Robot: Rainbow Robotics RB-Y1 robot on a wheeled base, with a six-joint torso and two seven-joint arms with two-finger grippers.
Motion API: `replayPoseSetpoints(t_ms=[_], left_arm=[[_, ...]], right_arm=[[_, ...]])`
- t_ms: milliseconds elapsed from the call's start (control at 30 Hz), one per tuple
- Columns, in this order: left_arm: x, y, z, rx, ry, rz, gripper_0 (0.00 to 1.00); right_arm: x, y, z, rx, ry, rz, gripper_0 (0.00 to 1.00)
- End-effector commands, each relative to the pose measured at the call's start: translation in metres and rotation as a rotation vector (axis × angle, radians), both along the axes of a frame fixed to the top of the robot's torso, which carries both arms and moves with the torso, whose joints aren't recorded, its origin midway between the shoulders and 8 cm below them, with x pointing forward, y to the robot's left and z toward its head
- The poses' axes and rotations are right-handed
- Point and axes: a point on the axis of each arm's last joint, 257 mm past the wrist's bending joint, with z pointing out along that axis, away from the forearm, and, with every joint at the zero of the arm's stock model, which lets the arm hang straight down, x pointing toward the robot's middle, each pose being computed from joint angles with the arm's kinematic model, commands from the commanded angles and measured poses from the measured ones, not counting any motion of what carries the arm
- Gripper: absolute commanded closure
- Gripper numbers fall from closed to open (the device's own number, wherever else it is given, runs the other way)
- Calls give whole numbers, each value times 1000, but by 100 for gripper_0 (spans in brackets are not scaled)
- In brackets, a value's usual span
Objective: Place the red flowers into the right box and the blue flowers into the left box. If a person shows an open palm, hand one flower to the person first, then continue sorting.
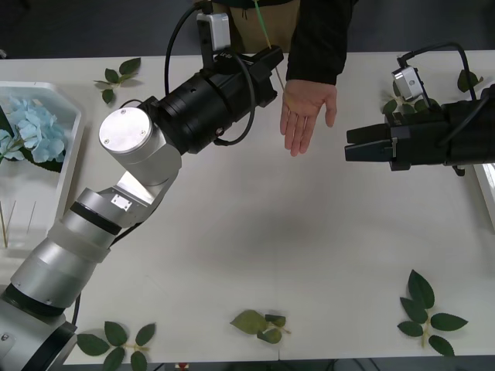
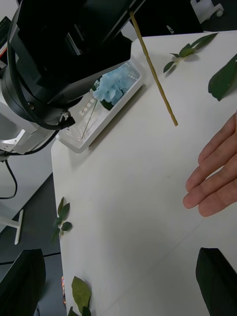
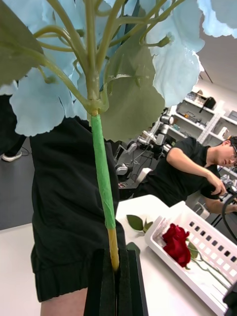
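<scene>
My left gripper [image 1: 269, 56] is raised at the table's far side, shut on the thin stem of a blue flower [image 1: 262, 27]. The left wrist view shows its pale blue head [image 3: 34, 98] above the closed fingers [image 3: 106, 281]. A person's open palm [image 1: 305, 116] is held out just right of that gripper. My right gripper [image 1: 357, 144] hovers open to the right of the hand, holding nothing. Another blue flower [image 1: 31, 127] lies in the left box [image 1: 73, 147]. A red flower [image 3: 177, 244] lies in the right box [image 3: 207, 242], whose edge [image 1: 487, 185] shows at the table's right.
Loose green leaf sprigs lie at the far left [image 1: 116, 75], the near left corner [image 1: 116, 344], the near middle [image 1: 259, 323], the near right [image 1: 425, 309] and behind my right gripper [image 1: 402, 104]. The person's dark sleeve [image 1: 317, 39] reaches over the far edge.
</scene>
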Motion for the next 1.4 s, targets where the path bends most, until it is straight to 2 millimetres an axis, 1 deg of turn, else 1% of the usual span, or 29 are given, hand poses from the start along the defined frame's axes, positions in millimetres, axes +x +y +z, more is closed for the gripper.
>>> replayPoseSetpoints(t_ms=[33,800,1400], left_arm=[[-5,-17,29,-40,-19,-29,100],[0,-8,29,-64,1,-16,100],[0,-8,31,-76,8,-21,100]], right_arm=[[-2,16,17,32,-47,32,11],[-2,16,17,32,-47,32,12],[-2,16,17,32,-47,32,11]])
